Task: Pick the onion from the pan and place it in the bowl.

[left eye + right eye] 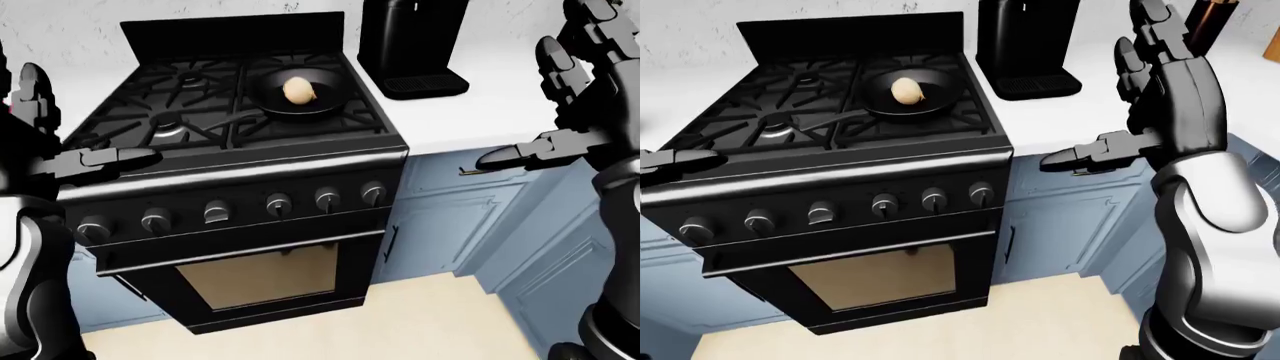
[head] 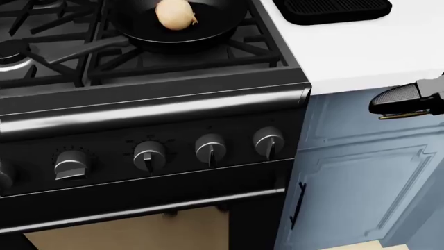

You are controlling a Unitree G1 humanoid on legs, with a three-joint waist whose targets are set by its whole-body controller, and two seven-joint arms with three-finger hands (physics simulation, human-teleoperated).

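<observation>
A pale tan onion (image 1: pixel 298 90) lies in a black pan (image 1: pixel 330 103) on the far right burner of a black stove (image 1: pixel 240 161); it shows large in the head view (image 2: pixel 174 14). My left hand (image 1: pixel 55 120) is open and raised at the left edge, over the stove's left side, away from the pan. My right hand (image 1: pixel 1135 90) is open and raised at the right, in front of the blue cabinets, apart from the pan. No bowl shows in any view.
A black coffee machine (image 1: pixel 412 45) stands on the counter right of the stove. Blue cabinets (image 1: pixel 470 217) sit below the counter. The stove has a row of knobs (image 1: pixel 278 203) and an oven door (image 1: pixel 262 277). A beige floor (image 1: pixel 400 322) lies below.
</observation>
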